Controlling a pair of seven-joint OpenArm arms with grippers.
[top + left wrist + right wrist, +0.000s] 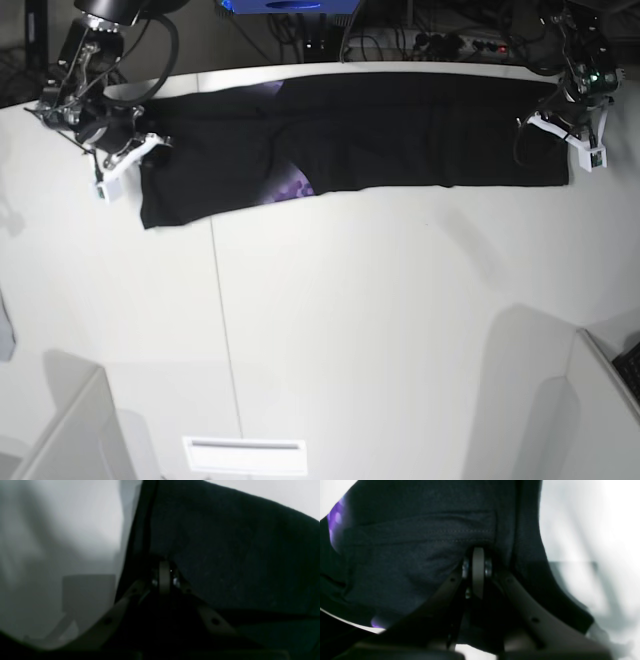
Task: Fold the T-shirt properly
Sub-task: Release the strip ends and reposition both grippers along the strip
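The black T-shirt (360, 130) lies stretched in a long band across the far part of the white table (380, 320). A patch of its purple print (293, 187) shows at the lower edge. My left gripper (550, 125) holds the shirt's right end; in the left wrist view the jaws (165, 576) are closed on black cloth (237, 555). My right gripper (142, 148) holds the shirt's left end; in the right wrist view it (477, 567) is shut on a hemmed fold (420, 555), with purple print (335, 517) at the edge.
A seam (222, 330) runs down the table left of centre. A white label (245, 455) lies near the front edge. Cables and a blue box (290, 5) sit behind the table. Grey panels stand at the front corners (60, 430).
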